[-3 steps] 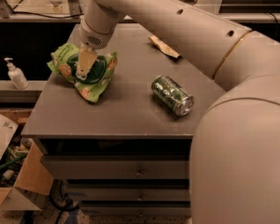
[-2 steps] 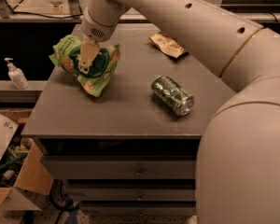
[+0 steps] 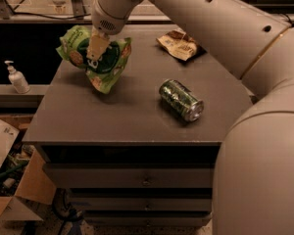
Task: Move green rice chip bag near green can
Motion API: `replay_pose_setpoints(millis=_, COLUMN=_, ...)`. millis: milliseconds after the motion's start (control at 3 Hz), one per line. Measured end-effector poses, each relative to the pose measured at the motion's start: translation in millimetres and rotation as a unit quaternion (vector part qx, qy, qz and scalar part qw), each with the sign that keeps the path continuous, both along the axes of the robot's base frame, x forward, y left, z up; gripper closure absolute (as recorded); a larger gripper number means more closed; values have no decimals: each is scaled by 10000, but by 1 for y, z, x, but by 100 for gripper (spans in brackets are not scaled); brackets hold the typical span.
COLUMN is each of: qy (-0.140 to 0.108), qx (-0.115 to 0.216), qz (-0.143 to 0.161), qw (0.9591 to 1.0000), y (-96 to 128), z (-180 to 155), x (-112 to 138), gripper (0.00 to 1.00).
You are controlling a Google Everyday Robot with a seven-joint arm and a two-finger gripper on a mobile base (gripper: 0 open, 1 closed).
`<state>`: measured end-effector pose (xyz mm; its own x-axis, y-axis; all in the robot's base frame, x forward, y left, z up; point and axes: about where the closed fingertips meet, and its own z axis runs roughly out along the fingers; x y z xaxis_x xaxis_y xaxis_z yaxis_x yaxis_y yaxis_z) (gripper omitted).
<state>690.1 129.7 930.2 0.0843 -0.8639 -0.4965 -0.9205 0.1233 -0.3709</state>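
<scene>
The green rice chip bag [image 3: 102, 62] is a crinkly light-green bag with a dark green centre, at the back left of the grey cabinet top [image 3: 122, 119]. My gripper [image 3: 97, 49] comes down from the big beige arm and is shut on the bag's upper middle. The bag appears lifted a little off the top and hangs tilted. The green can [image 3: 181, 100] lies on its side right of centre, silver end toward the front right, well apart from the bag.
A brown-and-cream snack bag [image 3: 179, 44] lies at the back right of the top. A white pump bottle [image 3: 16, 77] stands on a ledge to the left. Cardboard boxes [image 3: 10, 180] sit on the floor at lower left. My arm fills the right side.
The bag, held in my gripper, has risen slightly and shifted a little to the right. The arm has swung back, uncovering the brown-and-cream bag. The can has not moved.
</scene>
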Motion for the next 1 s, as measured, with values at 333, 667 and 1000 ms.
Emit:
replay_pose_setpoints(millis=333, qy=-144, qx=-102, qz=-277, qw=9995, y=-21, z=-1, x=17, gripper=100)
replay_pose_setpoints(millis=667, qy=-303, qx=-182, qz=-730, qw=9967, y=-59, z=1, x=34, gripper=100)
replay_pose_setpoints(millis=1000, qy=-521, qx=-313, qz=-1321, qw=9894, y=-113, z=8, x=49, gripper=100)
